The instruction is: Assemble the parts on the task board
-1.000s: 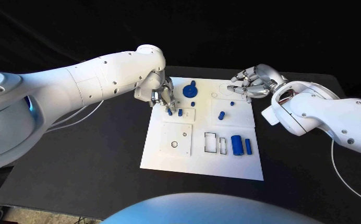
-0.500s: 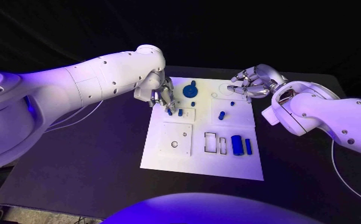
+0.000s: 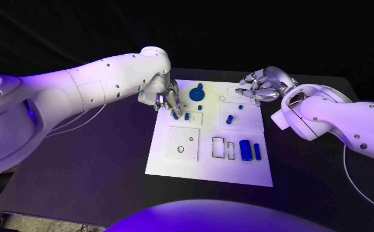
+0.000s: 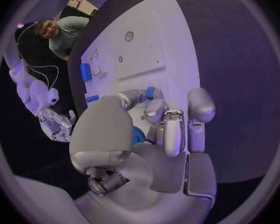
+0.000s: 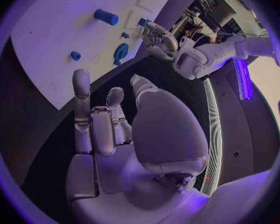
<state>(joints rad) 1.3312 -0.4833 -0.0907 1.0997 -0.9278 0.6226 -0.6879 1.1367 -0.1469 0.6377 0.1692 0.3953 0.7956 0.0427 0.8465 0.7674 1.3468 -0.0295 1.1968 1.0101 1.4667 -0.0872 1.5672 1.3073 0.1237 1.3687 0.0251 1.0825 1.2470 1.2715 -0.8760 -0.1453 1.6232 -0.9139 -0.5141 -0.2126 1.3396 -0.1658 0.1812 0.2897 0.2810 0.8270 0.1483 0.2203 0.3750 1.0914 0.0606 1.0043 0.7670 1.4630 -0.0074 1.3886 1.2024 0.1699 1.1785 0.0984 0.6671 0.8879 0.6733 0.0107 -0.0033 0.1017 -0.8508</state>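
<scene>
Left hand [image 3: 165, 98] fingers pinch a blue part [image 3: 175, 116] on the task board [image 3: 204, 161]; right hand [image 3: 261, 87] — fingers curled, holding nothing.

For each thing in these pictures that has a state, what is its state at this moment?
left hand: fingers down at a small blue part on the task board.
right hand: fingers curled, holding nothing, over the board's far right corner.
large blue cylinder: lying on its side.
round blue part: resting on the board.
</scene>
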